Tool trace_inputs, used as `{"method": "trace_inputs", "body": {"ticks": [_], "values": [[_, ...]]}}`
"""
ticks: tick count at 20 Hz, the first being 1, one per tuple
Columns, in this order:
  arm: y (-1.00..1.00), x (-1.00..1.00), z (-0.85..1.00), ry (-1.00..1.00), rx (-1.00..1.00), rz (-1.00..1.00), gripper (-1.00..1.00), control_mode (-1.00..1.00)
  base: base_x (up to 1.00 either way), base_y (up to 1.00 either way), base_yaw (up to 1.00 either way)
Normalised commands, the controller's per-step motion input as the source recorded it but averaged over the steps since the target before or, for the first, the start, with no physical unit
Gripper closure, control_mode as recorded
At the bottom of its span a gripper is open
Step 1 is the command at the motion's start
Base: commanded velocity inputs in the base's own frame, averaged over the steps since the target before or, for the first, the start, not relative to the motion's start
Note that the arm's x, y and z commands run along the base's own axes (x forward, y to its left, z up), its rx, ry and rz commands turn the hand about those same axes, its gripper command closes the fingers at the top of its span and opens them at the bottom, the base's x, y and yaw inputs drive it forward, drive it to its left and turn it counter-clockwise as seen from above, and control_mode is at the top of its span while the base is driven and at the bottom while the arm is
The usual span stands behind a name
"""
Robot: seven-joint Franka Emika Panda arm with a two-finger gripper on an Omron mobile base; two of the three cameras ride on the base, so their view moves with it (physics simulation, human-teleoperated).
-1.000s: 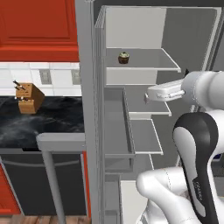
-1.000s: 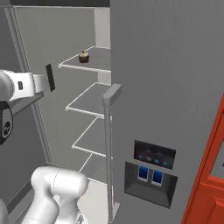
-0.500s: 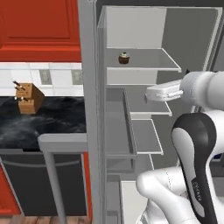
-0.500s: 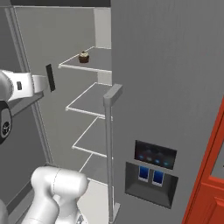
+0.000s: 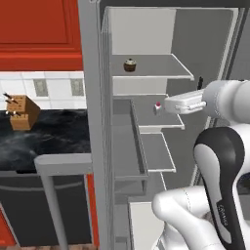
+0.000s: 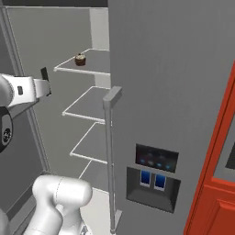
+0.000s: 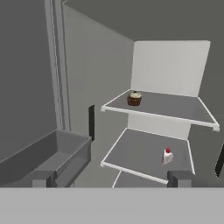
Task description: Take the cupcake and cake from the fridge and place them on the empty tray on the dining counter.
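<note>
A tall grey fridge (image 6: 174, 92) stands with 1 door swung open, showing a white interior with several shelves. On the top shelf (image 7: 175, 109) sits the cupcake (image 5: 129, 65), small and round, with a brown base and a pale top. On the shelf just below it rests the cake (image 7: 167, 155), a small white wedge with a red top, toward that shelf's right side. The robot's white arm reaches toward the opening at about the height of the cake's shelf. Its gripper (image 7: 155, 140) is spread wide and holds nothing; the 2 dark fingertips (image 7: 91, 122) stand far apart, short of both pastries. To the left of the fridge, a wooden knife block (image 5: 22, 112) stands on a black marble wall counter (image 5: 49, 141) under red cabinets (image 5: 39, 34).
</note>
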Motion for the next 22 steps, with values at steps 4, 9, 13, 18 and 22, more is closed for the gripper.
{"method": "trace_inputs", "body": {"ticks": [4,9,13,18,22], "values": [[0.00,0.00,0.00,0.00,0.00,0.00,-1.00,1.00,0.33,-0.02,-0.55],[-0.01,0.27,-0.02,0.01,0.00,-0.15,-1.00,-1.00,0.31,-0.12,-0.29],[0.21,0.48,0.00,0.00,0.00,-0.16,-1.00,-1.00,0.00,0.00,0.00],[0.18,0.25,0.18,0.00,0.00,0.00,-1.00,-1.00,0.00,0.00,0.00],[0.00,0.23,0.20,0.00,0.00,0.10,-1.00,-1.00,0.00,0.00,0.00]]}}
